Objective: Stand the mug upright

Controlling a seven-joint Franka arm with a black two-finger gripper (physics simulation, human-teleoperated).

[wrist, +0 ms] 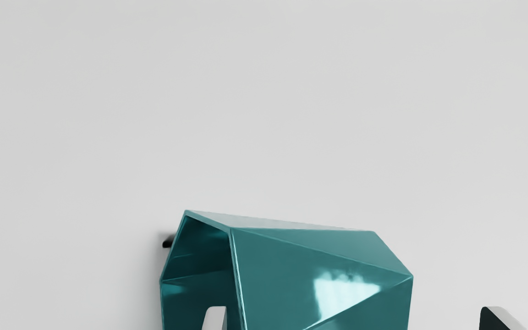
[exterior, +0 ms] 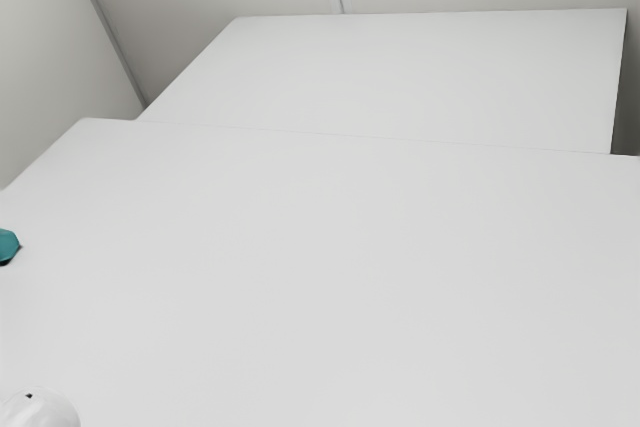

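I have one teal mug (wrist: 319, 266) on its side on the bench (exterior: 330, 247), at the edge of the exterior view's left. My two fingers (wrist: 218, 318) stand wide: one overlaps the mug's mouth from my wrist view, the other is apart, past its base. One small black piece (wrist: 167, 241) shows by the rim; I can't tell what it is.

1 teal mug (exterior: 8, 245) is on the white table (exterior: 330, 257) at the exterior view's left edge.
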